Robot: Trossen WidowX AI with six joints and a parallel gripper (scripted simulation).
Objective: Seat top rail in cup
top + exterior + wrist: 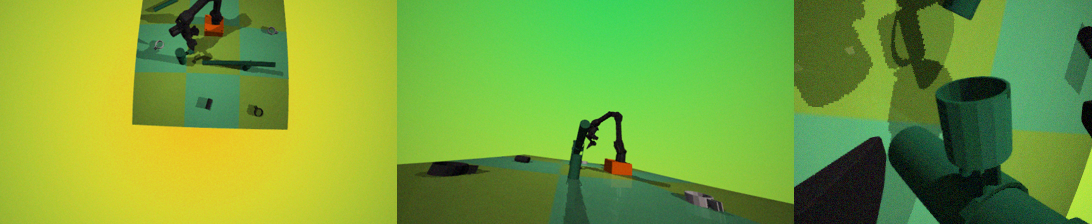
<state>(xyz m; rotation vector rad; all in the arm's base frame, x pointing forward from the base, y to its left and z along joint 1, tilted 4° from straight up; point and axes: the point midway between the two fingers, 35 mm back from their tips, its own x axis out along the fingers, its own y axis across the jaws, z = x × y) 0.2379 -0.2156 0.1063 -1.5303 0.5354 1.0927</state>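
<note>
The dark green top rail (221, 62) (581, 134) (964, 7) runs through the loop cap on the small post (575, 166). Its cut end is apart from the cup, with a gap in the top view. The rail-end cup (191, 52) (979, 132) hangs on the brace band (995, 194) of the big post (179, 53) (914, 147), its mouth towards the rail in the wrist view. The gripper (193, 48) (590, 141) (984, 130) is open and empty near the cup, its fingers to either side of it in the wrist view. Contact with the cup cannot be told.
The orange base (213, 29) (618, 168) stands behind the rail. Pale rings (159, 44) and a second pale ring (274, 30) lie at the sides. A black sleeve (208, 104) (522, 159) and a black ring (258, 111) lie in front. Another green bar (165, 5) lies at the back.
</note>
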